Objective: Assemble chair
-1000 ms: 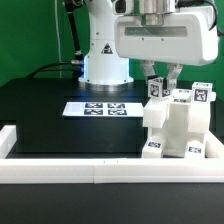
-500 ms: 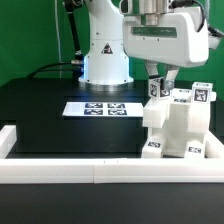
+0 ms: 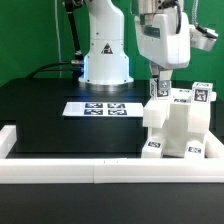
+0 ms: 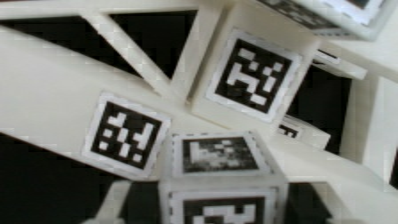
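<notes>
The partly built chair (image 3: 182, 128), a blocky white piece with square tags, stands at the exterior view's right, just behind the front rail. A small white tagged post (image 3: 157, 91) rises from its top near corner. My gripper (image 3: 158, 84) comes straight down on this post and is shut on it, one finger on each side. In the wrist view the post (image 4: 221, 156) sits between the fingers, its tagged end facing the camera. Behind it lie white chair bars and tagged faces (image 4: 258, 68). The post's lower end is hidden by the chair.
The marker board (image 3: 100, 108) lies flat on the black table in the middle. A long low white border rail (image 3: 90, 172) runs along the front and up the left side. The arm's white base (image 3: 105, 58) stands at the back.
The hand has turned about its vertical axis above the post, from broad face toward the camera to narrow side. The grip and the chair have stayed in place.
</notes>
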